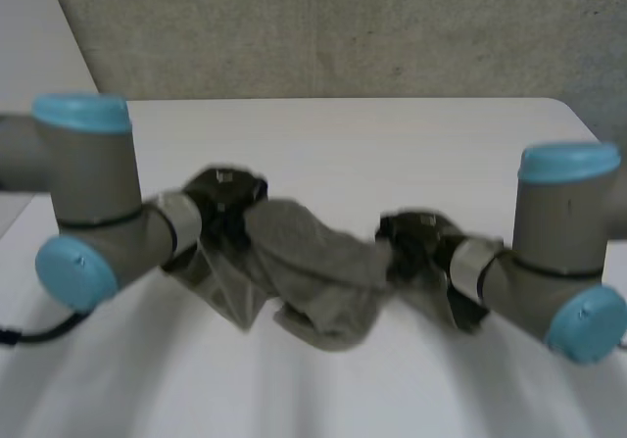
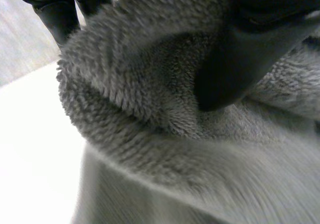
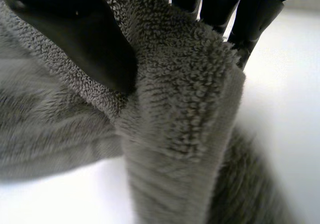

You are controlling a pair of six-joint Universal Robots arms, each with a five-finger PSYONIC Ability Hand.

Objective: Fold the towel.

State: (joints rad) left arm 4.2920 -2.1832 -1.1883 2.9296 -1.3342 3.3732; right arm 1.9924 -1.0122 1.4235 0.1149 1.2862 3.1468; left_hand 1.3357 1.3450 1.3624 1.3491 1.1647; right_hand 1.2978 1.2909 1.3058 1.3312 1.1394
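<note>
A grey fluffy towel hangs bunched between my two hands above the white table, its lower folds sagging to the tabletop. My left hand holds its left end; in the left wrist view the thumb presses the towel against the fingers. My right hand holds the right end; in the right wrist view its thumb pinches a fold of towel against the fingers.
The white table's far edge meets a grey wall. Both grey arms with light-blue caps reach in from the sides over the near part of the table.
</note>
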